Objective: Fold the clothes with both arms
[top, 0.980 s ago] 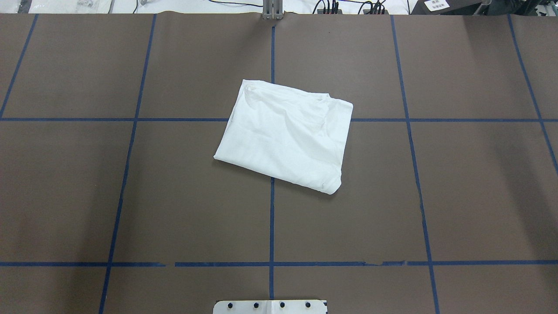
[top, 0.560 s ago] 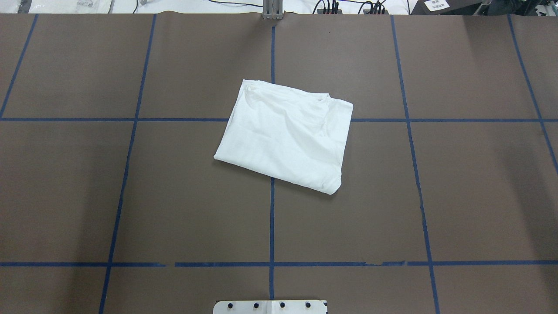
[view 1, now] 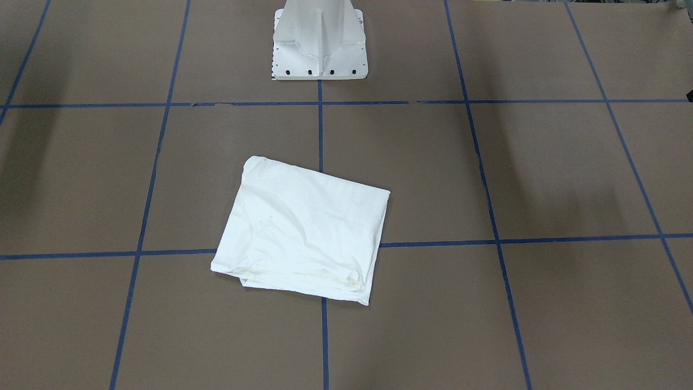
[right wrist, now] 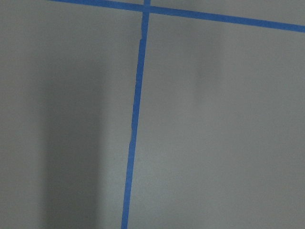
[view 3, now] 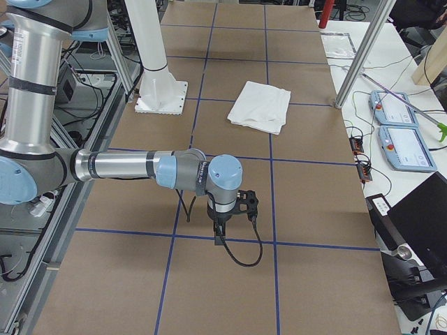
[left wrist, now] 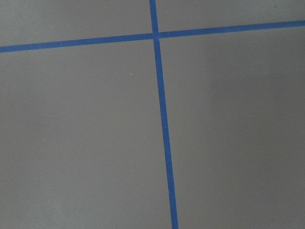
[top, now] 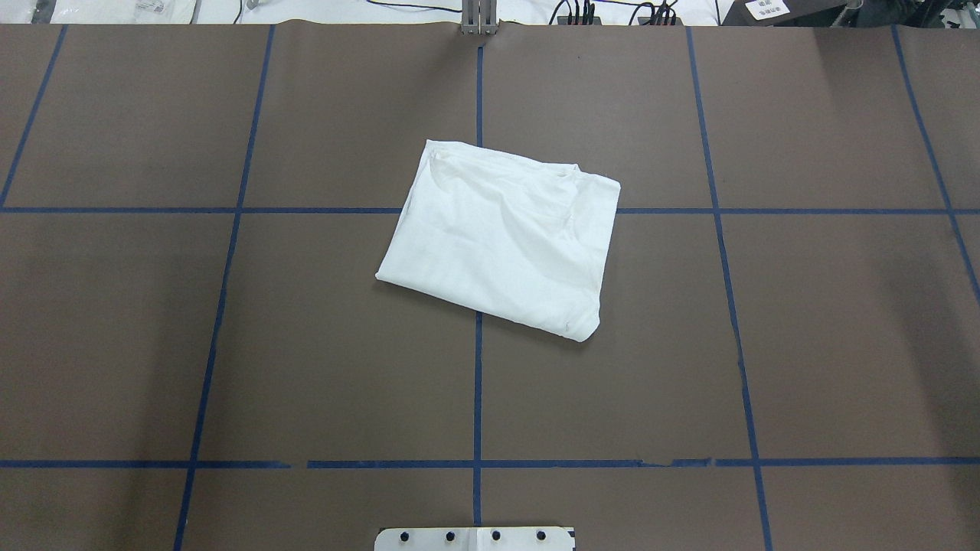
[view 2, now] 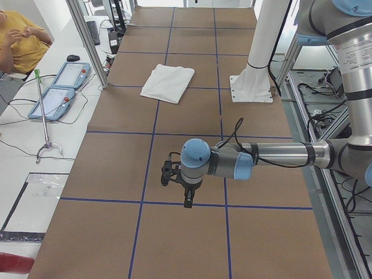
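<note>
T-shirt [top: 501, 237] is sitting in a neat white rectangle near the middle of the table [top: 230, 344], right over a crossing of the blue tape lines [top: 476, 383], a bit skewed to the grid; layered edges stacked on the side away from the pedestal [view 1: 319, 43]. Looks to me like the folding is basically done. Left arm [view 2: 273, 156] and right arm [view 3: 126, 167] both hang low over bare table, well apart from the shirt; my guess is they're parked out there so nothing snags the bundle. Left gripper [view 2: 170, 173] and right gripper [view 3: 245, 202] only show up in the side views, so I can't tell whether the jaws are spread or pressed together; neither is touching cloth.
</note>
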{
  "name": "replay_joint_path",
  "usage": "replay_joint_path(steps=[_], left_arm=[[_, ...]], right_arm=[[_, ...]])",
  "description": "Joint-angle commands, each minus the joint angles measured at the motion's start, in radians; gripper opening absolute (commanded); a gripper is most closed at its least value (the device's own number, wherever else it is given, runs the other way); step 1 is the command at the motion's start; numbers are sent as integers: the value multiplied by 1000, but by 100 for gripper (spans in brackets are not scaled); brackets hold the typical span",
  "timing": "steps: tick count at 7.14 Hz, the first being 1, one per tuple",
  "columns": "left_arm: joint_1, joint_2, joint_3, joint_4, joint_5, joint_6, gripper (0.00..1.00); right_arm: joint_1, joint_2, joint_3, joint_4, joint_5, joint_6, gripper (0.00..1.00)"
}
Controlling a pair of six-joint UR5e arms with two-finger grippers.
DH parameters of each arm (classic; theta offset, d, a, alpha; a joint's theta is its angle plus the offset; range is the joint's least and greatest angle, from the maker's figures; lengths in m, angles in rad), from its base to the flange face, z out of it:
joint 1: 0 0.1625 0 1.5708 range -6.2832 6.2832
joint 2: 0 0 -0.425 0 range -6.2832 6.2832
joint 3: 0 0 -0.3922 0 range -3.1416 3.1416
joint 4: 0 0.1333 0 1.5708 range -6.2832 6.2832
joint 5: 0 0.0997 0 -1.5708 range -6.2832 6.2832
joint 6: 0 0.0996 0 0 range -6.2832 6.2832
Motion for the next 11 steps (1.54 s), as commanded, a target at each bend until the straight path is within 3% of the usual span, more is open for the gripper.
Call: replay_joint_path(steps=[1,4,8,11], left_arm=[[0,-8,6,4,-1,0,100],[-7,-5,-9,-3,54,0,100],[-7,4,-15,0,53,-2,100],[-7,5,-7,4,50,-5,100]], right_arm=[[0,-1,-1,2,-1,-2,100],[0,0,2,2,-2,-3,100],[0,2,6,3,-4,-5,100],[0,-12,-15,90,-1,3,100]])
